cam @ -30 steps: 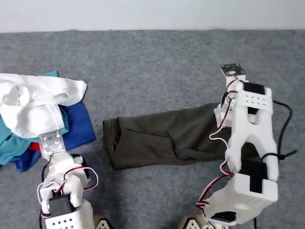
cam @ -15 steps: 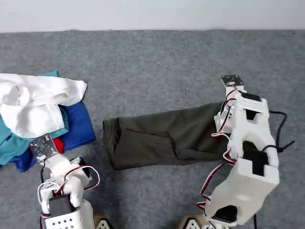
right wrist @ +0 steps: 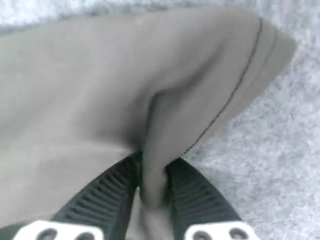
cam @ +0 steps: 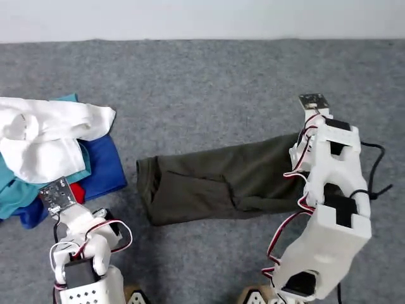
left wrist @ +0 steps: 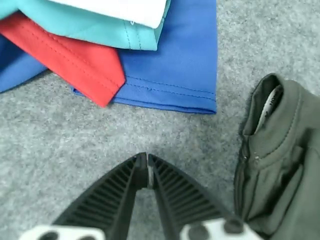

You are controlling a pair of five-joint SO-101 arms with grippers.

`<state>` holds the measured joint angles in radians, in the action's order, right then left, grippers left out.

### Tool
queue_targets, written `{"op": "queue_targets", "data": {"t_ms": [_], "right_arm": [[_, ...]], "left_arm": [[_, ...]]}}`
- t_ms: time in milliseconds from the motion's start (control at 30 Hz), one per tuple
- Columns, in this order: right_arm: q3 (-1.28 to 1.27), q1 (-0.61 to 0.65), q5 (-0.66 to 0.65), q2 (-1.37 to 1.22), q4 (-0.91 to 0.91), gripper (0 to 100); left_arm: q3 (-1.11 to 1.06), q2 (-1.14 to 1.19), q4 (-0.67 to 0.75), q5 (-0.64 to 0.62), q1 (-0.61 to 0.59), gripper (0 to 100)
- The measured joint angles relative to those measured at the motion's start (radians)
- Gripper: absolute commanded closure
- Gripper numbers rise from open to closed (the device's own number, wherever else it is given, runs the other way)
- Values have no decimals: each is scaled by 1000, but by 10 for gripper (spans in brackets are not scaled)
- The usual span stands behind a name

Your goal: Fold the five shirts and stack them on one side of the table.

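Note:
A dark olive shirt (cam: 215, 180) lies folded lengthwise across the middle of the grey table. My right gripper (right wrist: 151, 186) is shut on a pinched fold of this olive shirt (right wrist: 125, 100) at its right end. At the left edge lies a pile of shirts: white (cam: 44, 136) on top, teal (cam: 12, 183), red (cam: 77, 192) and blue (cam: 104, 166) beneath. My left gripper (left wrist: 148, 172) is shut with nothing in it, low over bare carpet near the blue shirt (left wrist: 175, 65), the red shirt's corner (left wrist: 80, 65) and the olive shirt's collar end (left wrist: 275, 150).
Grey carpet (cam: 202, 88) covers the table, with open room behind the olive shirt and between it and the pile. The right arm's white body (cam: 329, 215) stands over the shirt's right end.
My left arm has barely moved. My right arm has shifted slightly and sits lower over the olive shirt's right end. The shirt has barely moved.

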<state>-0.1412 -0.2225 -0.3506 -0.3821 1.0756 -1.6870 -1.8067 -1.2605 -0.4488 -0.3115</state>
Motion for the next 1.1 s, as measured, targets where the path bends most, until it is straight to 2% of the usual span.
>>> {"op": "queue_targets", "data": {"t_ms": [200,600,867,1100], "right_arm": [[0,-23,-52,-2,0,988],[-3,-207,-259,54,18,988],[52,-276,-322,109,130,988],[244,-259,-331,110,351,988]], "left_arm": [[0,0,0,0,0,986],[0,0,0,0,0,986],[0,0,0,0,0,986],[0,0,0,0,0,986]]}}
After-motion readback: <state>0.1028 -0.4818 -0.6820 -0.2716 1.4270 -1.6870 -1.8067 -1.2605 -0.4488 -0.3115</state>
